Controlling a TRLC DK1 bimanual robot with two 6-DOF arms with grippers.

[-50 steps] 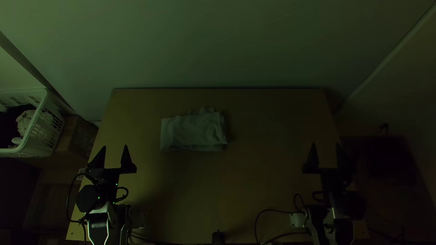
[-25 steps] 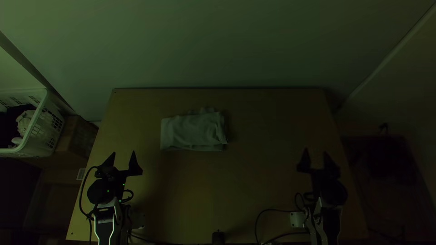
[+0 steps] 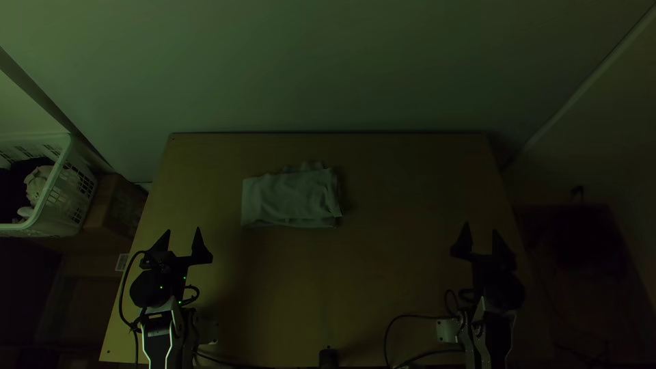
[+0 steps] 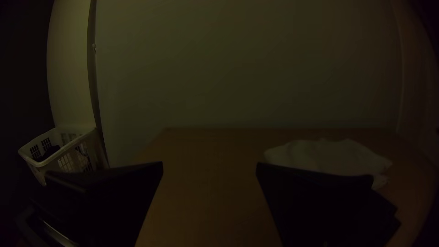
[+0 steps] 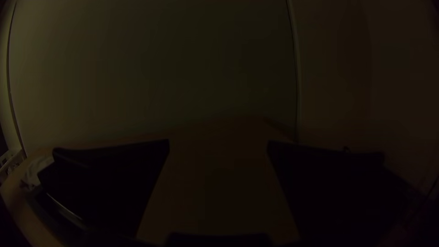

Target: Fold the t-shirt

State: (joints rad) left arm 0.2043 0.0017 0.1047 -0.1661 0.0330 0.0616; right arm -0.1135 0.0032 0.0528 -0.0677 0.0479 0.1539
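T-shirt (image 3: 287, 199): I had it folded into a rough rectangle on the surface (image 3: 383, 266), in the far half and left of the middle. Its top layer was wrinkled, a bit of cloth stuck out along the far side, and another layer peeked out along the near side. I couldn't tell how many folds it held.
Left end effector (image 3: 183, 232): spread wide at the near left, pointing toward the far side, well apart from the shirt.
Right end effector (image 3: 480, 229): also spread wide, at the near right, pointing the same way and farther from the shirt than the left one was.
Basket (image 3: 80, 171): white, with slotted walls, off to the left of the surface; I made out dark cloth (image 3: 14, 191) and pale cloth (image 3: 37, 184) inside.
Box (image 3: 116, 205): brown, just beside the basket.
Cable (image 3: 396, 328): black, curving over the near right of the surface.
Small black object (image 3: 329, 357): at the near edge, around the middle; too dim for me to say what it was.
Wall (image 3: 328, 68): plain and pale, beyond the far edge.
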